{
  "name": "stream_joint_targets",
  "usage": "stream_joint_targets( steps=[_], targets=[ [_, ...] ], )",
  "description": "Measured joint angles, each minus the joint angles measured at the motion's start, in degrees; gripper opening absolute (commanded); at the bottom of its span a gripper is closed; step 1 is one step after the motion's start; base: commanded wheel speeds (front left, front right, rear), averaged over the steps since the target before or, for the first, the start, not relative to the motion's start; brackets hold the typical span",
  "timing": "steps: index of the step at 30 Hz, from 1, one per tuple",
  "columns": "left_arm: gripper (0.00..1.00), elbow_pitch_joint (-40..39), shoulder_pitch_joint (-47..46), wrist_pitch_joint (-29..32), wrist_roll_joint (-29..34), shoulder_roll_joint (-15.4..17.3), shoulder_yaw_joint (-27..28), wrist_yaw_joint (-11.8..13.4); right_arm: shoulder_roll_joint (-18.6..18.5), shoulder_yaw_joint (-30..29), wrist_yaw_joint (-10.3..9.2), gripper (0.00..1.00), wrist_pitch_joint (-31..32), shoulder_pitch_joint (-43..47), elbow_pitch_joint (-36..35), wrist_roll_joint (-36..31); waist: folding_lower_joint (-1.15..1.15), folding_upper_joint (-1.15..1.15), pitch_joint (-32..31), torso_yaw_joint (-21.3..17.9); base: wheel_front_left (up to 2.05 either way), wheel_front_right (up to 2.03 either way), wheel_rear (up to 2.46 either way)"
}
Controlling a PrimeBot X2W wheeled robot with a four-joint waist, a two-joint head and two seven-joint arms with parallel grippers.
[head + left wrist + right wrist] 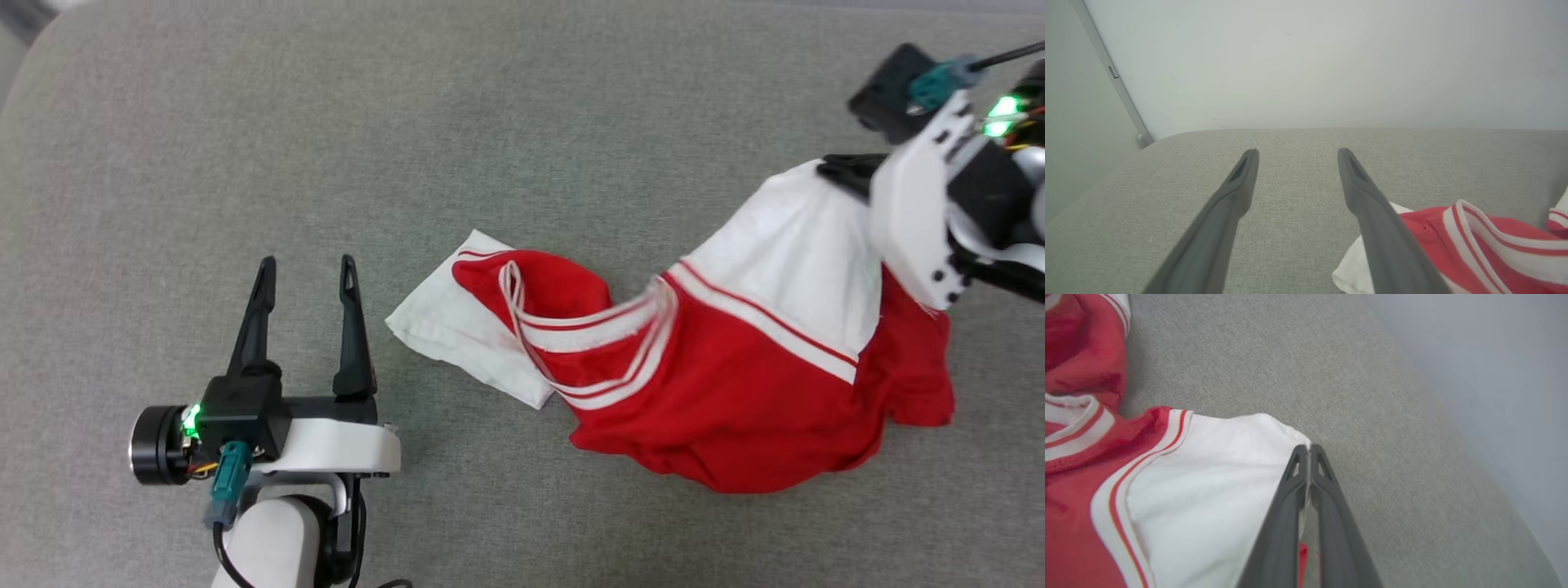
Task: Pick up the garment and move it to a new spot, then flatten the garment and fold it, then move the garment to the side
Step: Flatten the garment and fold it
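Nearest, at the near left, the left gripper [308, 265] hangs over the grey padded surface [490, 122] with its two dark fingers spread wide and nothing between them. It points away toward the far side, just left of the garment's loose white sleeve. It seems parked there so it can take that end once the cloth is stretched out.

Beyond it, the garment [735, 384] lies crumpled across the middle and right of the surface. The red body is bunched at the near side, the striped trim twists through the centre, and one white sleeve lies flat at its left end. No lettering can be seen in this heap.

Farther right, the other white sleeve rises toward the right gripper [1309, 451], whose fingers are pressed together on the sleeve's edge. That pinch at a corner probably serves to drag or lift the whole shirt to a new spot, letting the weight trail behind. Flattening and folding are not yet begun.

Farthest off, in the left wrist view, a pale wall [1331, 61] stands behind the surface.
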Motion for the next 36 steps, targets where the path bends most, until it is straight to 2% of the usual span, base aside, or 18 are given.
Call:
stream_joint_targets(
  steps=[6,12,18,22,24,26,27,32,36],
  targets=[
    [1.0,0.0,2.0,0.0,0.6,-0.5,1.7,-0.5,-8.1,-1.8,0.0,0.0,-4.3,1.3,-0.7,3.0,0.0,0.0,-1.9,-2.1,0.0,0.0,0.0],
    [1.0,0.5,2.9,0.0,1.1,-0.5,3.1,-1.6,-14.2,-4.6,0.0,0.0,-6.6,10.5,4.6,7.0,0.0,0.0,-2.4,-4.0,0.0,0.0,0.0],
    [1.0,1.5,2.8,0.0,1.8,-0.7,3.8,-2.6,-14.6,-7.6,0.0,0.0,-8.9,19.2,13.5,10.9,0.0,0.0,-1.3,-4.7,0.0,0.0,0.0],
    [1.0,2.4,2.1,0.0,2.2,-0.6,4.3,-3.4,-12.0,-8.3,-0.03,0.0,-9.0,23.2,17.9,12.1,0.0,0.0,-1.0,-5.0,0.0,0.0,0.0],
    [1.0,3.0,1.6,0.0,2.5,-0.2,4.5,-3.8,-10.6,-9.4,-0.02,0.0,-11.1,24.1,20.3,12.1,0.0,0.0,-1.2,-5.2,0.0,0.0,0.0],
    [1.0,3.5,1.2,0.0,2.7,0.4,4.7,-4.4,-8.9,-10.8,-0.01,0.56,-13.9,24.6,22.2,12.0,0.0,0.0,-1.7,-5.4,0.0,0.0,0.0],
    [1.0,3.7,0.9,0.0,2.8,0.8,4.9,-4.7,-8.2,-11.4,-0.01,1.0,-15.3,24.8,22.6,11.9,0.0,0.0,-2.1,-5.5,0.0,0.0,0.0],
    [1.0,5.4,-1.9,0.0,3.1,4.5,6.2,-6.8,-7.3,-14.6,0.0,1.0,-24.8,24.3,22.4,8.2,0.0,0.0,-4.9,-6.3,0.0,0.0,0.0],
    [1.0,8.8,-8.3,0.4,3.5,9.1,5.9,-10.9,-7.6,-19.3,0.0,1.0,-33.3,24.0,21.2,4.0,0.0,0.0,-7.5,-7.8,0.0,0.0,0.0]
  ],
)
